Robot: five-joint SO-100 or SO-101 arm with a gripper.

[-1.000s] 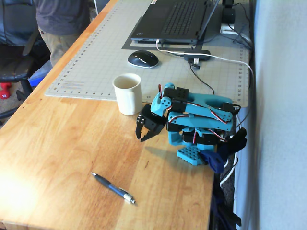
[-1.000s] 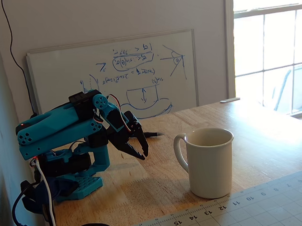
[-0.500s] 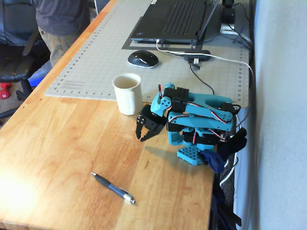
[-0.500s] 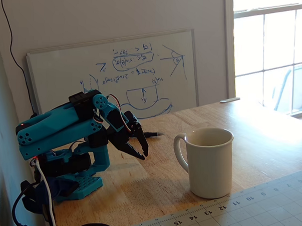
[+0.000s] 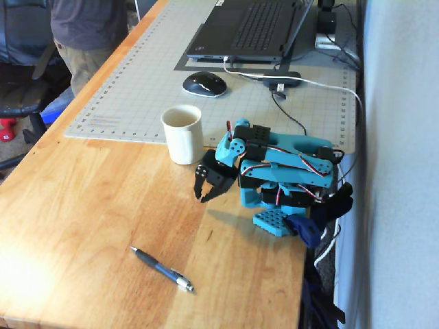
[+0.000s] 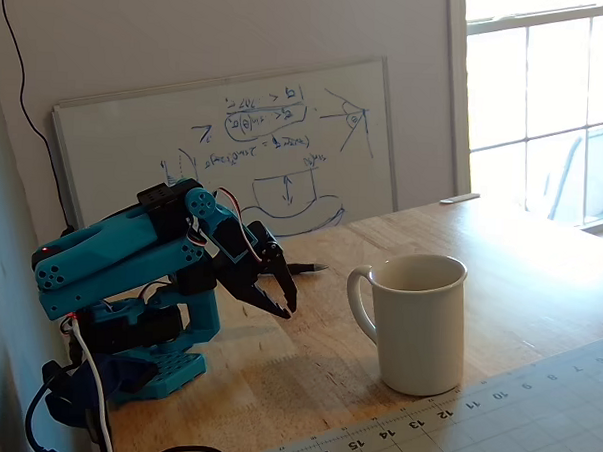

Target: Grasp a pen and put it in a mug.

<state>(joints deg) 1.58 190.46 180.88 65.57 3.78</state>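
A blue pen (image 5: 163, 269) with a silver tip lies flat on the wooden table (image 5: 82, 205), near its front edge. In a fixed view only its tip (image 6: 310, 268) shows behind the gripper. A cream mug (image 5: 183, 133) stands upright and empty at the edge of the cutting mat; it also shows at the right in a fixed view (image 6: 417, 326). My gripper (image 5: 203, 197) hangs low over the table on the folded blue arm, beside the mug and well away from the pen. Its black jaws (image 6: 284, 306) are together and hold nothing.
A grey cutting mat (image 5: 137, 82) covers the far table, with a black mouse (image 5: 204, 84), a laptop (image 5: 247, 27) and cables on it. A person (image 5: 86, 31) stands at the far left. A whiteboard (image 6: 235, 143) leans on the wall.
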